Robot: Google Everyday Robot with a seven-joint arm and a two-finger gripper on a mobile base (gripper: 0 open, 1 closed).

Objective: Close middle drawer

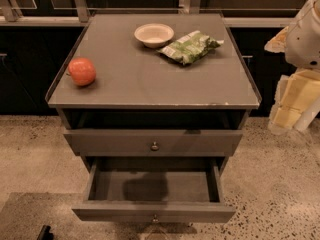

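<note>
The middle drawer (115, 213) is seen pulled far out at the front of the cabinet (150, 81), below a slightly opened drawer (110, 143). The gripper (292, 104) is held right of the cabinet; its state cannot be told.

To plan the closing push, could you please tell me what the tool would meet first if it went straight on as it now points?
The tool, at the right edge beside the cabinet, seems to point down and leftward, so it would probably meet the speckled floor first, not the middle drawer.
</note>
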